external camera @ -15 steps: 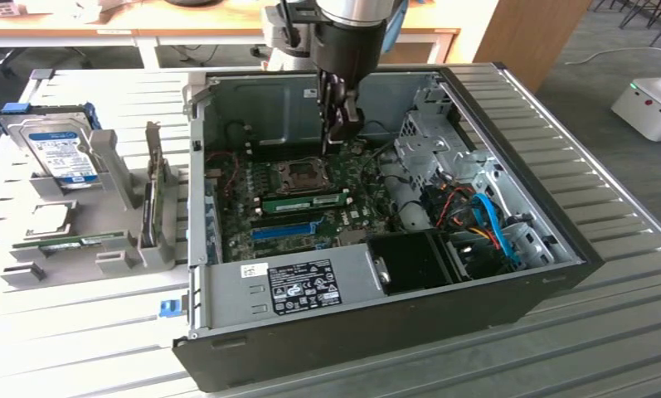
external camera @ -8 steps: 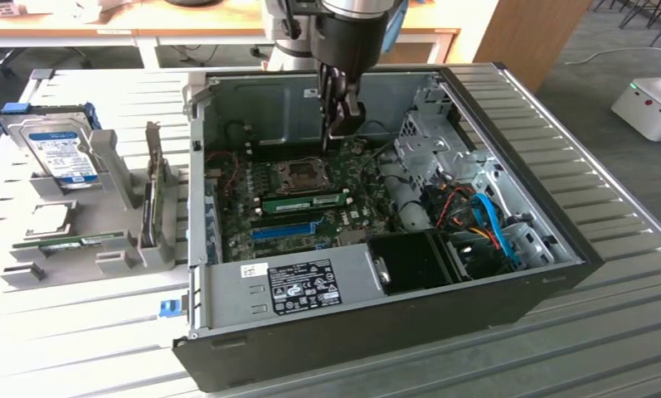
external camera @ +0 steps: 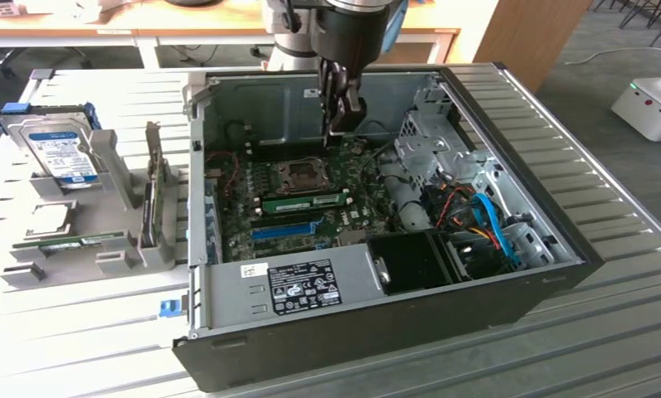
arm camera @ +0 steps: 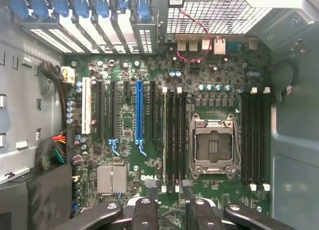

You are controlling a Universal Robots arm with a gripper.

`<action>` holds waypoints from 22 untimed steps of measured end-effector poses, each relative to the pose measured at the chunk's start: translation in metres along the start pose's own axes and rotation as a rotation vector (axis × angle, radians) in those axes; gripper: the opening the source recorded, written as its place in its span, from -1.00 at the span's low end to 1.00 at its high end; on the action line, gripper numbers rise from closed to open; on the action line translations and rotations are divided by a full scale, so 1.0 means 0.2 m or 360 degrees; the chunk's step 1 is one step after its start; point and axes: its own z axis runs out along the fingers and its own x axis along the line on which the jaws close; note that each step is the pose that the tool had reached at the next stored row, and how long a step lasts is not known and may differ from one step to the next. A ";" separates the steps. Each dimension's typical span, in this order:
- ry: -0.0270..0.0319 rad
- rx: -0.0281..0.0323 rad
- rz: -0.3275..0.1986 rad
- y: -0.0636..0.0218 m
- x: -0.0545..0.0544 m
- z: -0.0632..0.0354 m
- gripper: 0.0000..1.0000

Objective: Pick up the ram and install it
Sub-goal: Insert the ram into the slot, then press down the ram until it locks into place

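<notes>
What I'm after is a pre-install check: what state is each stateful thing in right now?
case: open, side panel off.
gripper: open, empty, above the motherboard.
ram: standing on its long edge in the holder, outside the case, untouched.
second ram: standing in a slot beside the CPU socket.
hard drive: upright in the holder.
blue slot: empty.

The end effector [external camera: 346, 127] hangs above the motherboard [external camera: 358, 209] inside the open computer case [external camera: 419, 327].
</notes>
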 end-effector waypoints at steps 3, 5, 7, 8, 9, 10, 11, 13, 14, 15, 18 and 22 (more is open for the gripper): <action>0.00001 0.00000 0.0000 0.000 0.00 0.000 -0.38; 0.00001 0.00000 0.0000 0.000 0.00 0.000 -0.38; 0.00001 0.00000 0.0000 0.000 0.00 0.000 -0.38; 0.00000 0.00000 0.0000 0.000 0.00 0.000 -0.38; 0.00001 0.00000 0.0000 0.000 0.00 0.000 -0.38; 0.00001 0.00000 0.0000 0.000 0.00 0.000 -0.38; 0.00001 0.00000 0.0000 0.000 0.00 0.000 -0.38; 0.00001 0.00000 0.0000 0.000 0.00 0.000 -0.38; 0.00001 0.00000 0.0000 0.000 0.00 0.000 -0.38; 0.00000 -0.00001 0.0000 0.000 0.00 0.000 -0.41; 0.00000 0.00000 0.0000 0.000 0.00 0.000 -0.65; 0.00001 0.00000 0.0000 0.000 0.00 0.000 -0.79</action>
